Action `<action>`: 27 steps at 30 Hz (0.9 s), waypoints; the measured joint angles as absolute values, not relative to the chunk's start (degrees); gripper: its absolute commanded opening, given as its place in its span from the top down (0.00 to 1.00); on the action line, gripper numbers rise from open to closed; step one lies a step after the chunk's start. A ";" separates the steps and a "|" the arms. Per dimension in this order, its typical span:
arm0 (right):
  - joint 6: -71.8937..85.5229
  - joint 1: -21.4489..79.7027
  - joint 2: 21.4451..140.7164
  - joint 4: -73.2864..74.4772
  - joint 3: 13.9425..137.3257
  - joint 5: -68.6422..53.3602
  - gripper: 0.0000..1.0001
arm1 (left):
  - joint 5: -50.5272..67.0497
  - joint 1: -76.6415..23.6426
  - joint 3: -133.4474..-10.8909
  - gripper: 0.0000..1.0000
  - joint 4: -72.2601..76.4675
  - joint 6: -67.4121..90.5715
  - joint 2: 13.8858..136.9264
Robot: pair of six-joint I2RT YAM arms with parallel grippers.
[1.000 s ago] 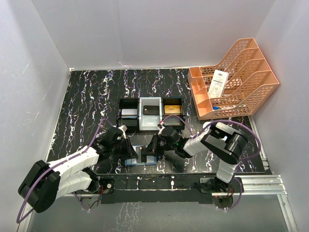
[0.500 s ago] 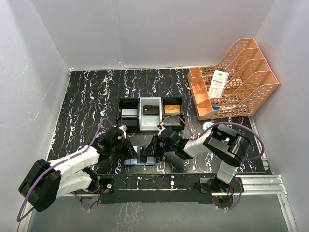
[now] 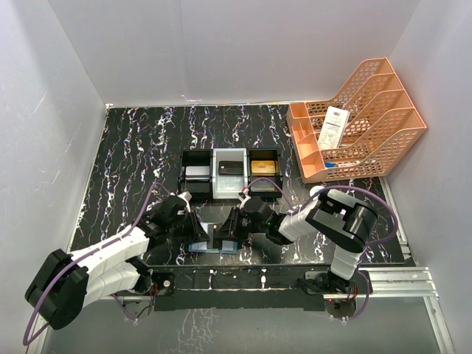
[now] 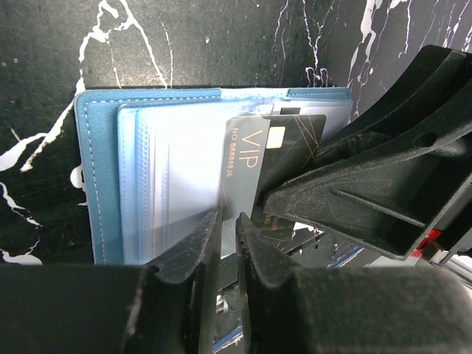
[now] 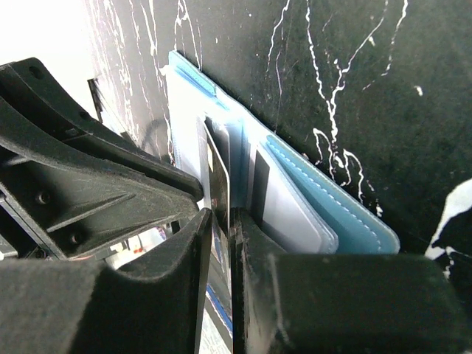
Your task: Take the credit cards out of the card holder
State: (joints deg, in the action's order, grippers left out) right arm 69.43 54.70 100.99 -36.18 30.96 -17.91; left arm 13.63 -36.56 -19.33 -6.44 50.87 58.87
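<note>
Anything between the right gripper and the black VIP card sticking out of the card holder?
Nothing visible. The black VIP card sits edge-on between the fingers of the right gripper. The left gripper is at the card holder from the opposite side, not in between.

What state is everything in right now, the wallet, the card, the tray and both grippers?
Card holder, lying open, inner side up.
Black VIP card, partly out of its pocket.
Right gripper, closed on the black VIP card.
Left gripper, jaws nearly together beside that card; whether it grips anything, cannot tell.
Tray, all three compartments occupied.
</note>
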 measured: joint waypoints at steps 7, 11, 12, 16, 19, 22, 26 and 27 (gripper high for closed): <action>69.73 55.02 100.99 -36.29 30.96 -16.86 1.00 | 13.02 -36.56 -18.59 0.87 -6.46 51.66 57.47; 69.97 55.02 100.44 -37.08 30.83 -16.62 1.00 | 12.69 -36.56 -18.59 0.87 -6.70 51.68 57.39; 69.67 55.05 99.92 -36.82 30.61 -16.34 1.00 | 12.53 -36.56 -18.59 0.87 -6.90 51.66 57.25; 67.24 55.07 94.98 -31.44 30.09 -14.85 1.00 | 11.64 -36.60 -18.59 0.87 -7.99 51.68 56.16; 64.34 54.96 89.12 -25.98 30.09 -13.41 1.00 | 10.79 -36.60 -18.02 0.84 -8.25 52.07 54.96; 61.23 54.37 83.26 -21.34 30.09 -12.45 1.00 | 10.28 -36.60 -17.87 0.79 -8.54 52.10 54.11; 54.61 53.39 75.42 -14.46 30.57 -9.45 1.00 | 9.78 -36.60 -18.98 0.60 -10.83 51.64 53.10; 52.10 53.21 73.73 -12.53 30.96 -8.34 1.00 | 9.39 -36.60 -19.62 0.52 -11.90 51.37 52.77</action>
State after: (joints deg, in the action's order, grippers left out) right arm 52.10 53.21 73.73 -12.53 30.96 -8.34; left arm 9.39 -36.60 -19.62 -11.90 51.37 52.77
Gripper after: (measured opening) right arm 0.009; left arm 0.314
